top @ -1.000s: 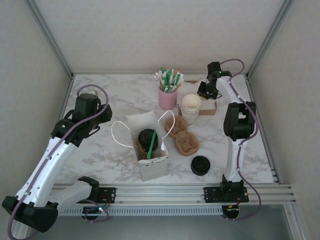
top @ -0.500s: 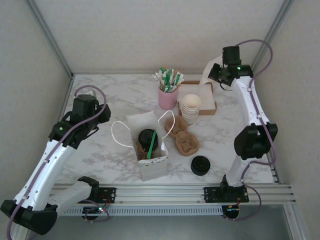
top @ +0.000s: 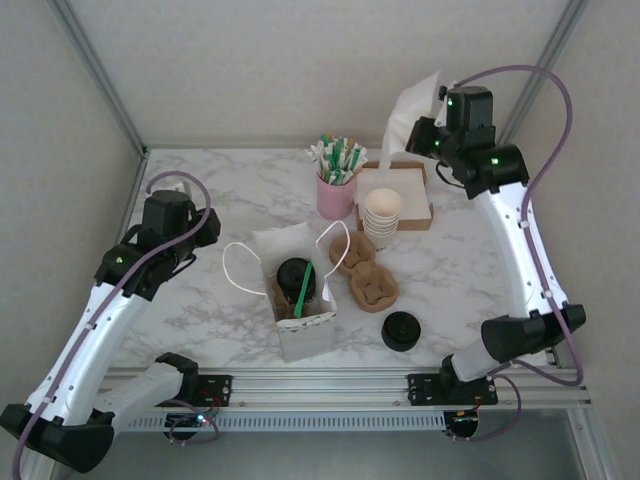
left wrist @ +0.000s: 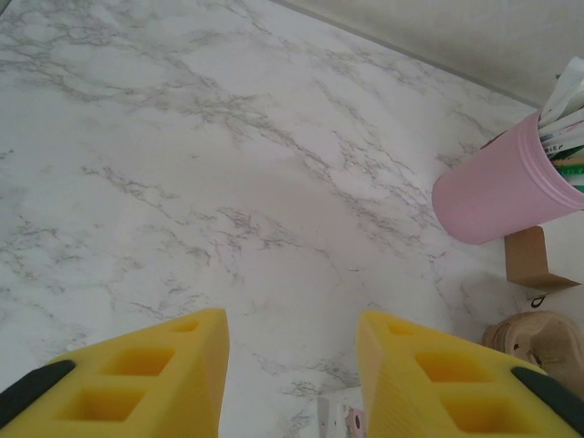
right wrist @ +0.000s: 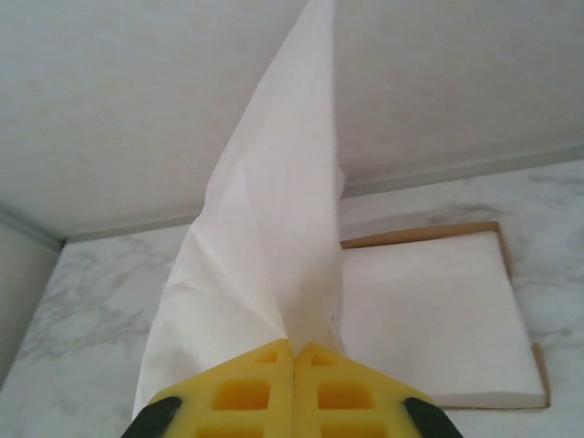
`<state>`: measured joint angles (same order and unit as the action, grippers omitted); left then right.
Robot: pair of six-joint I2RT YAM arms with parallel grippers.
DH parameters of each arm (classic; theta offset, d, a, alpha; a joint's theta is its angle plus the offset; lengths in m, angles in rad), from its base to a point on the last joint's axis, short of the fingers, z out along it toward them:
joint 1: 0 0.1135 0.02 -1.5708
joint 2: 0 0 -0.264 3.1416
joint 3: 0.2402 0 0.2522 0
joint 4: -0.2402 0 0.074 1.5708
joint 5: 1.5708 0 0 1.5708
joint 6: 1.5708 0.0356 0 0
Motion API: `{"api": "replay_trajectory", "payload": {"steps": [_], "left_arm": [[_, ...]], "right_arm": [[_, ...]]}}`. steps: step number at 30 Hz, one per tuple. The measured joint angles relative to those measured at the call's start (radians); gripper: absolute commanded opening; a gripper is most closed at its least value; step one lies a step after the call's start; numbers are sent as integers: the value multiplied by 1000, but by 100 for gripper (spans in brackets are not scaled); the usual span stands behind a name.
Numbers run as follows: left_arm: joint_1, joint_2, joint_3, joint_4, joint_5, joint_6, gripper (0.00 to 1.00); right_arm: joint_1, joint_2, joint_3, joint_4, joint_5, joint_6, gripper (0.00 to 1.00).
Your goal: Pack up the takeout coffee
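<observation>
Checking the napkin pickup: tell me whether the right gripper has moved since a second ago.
Yes. The right gripper, shut on a napkin, has lifted from the cardboard tray, up and toward the back wall.

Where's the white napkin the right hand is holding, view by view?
Top external: napkin at the right hand, upper right, over the tray.
Right wrist: napkin rises from the shut hand, centre frame.
Left wrist: faces the pink cup.
Shared landmark: the brown-rimmed tray.
</observation>
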<state>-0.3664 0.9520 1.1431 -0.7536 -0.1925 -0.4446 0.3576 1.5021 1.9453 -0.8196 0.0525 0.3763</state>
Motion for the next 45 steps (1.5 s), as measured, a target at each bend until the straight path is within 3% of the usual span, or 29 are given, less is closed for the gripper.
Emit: {"api": "replay_trajectory", "payload": {"steps": [11, 16, 21, 27, 32, 45], "left_arm": [[0, -7, 0, 0, 0, -5, 42], [0, -12, 0, 0, 0, -15, 42], [0, -14, 0, 0, 0, -23, 43], [0, -16, 0, -3, 0, -23, 44], [0, -16, 0, -3, 0, -23, 45], [0, -16, 0, -3, 0, -23, 45]], "right_arm": [[353, -143, 71, -74, 46, -80, 0], [552, -142, 61, -127, 127, -111, 0], [694, -112, 55, -194, 283, -151, 0], [778, -66, 21, -266, 405, -174, 0], [826, -23, 14, -328, 433, -180, 0], [875, 87, 11, -417, 264, -171, 0]]}}
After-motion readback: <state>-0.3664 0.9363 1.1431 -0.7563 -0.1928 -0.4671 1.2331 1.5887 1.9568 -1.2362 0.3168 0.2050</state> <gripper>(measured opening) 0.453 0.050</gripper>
